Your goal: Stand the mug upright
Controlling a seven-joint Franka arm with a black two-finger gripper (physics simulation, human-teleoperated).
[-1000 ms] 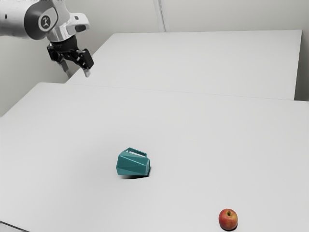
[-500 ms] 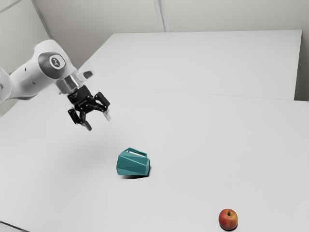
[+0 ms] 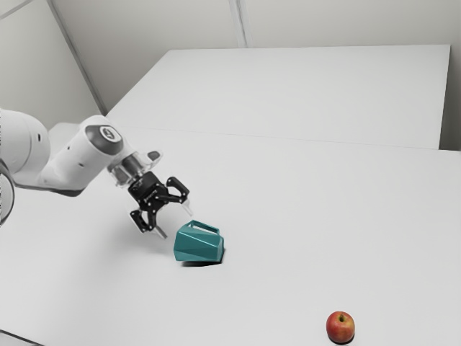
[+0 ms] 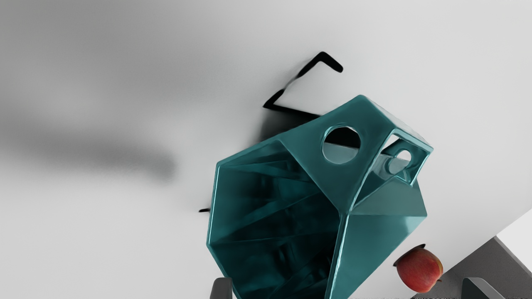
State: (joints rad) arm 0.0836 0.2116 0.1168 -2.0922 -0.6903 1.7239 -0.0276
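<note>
While one red apple sits at four o'clock from one toppled mug in the exterior view, one gripper hovers spread, empty, at ten; the mug's faceted teal.

There are one teal mug, one apple and one robot arm.

Brightly and evenly lit across the pale table in the exterior view, with a thin dark shadow under the mug. Softly greyed at the wrist view's left by a diffuse shadow; marked near top centre by a hard-edged black shadow; glinting along the mug's rim.
</note>
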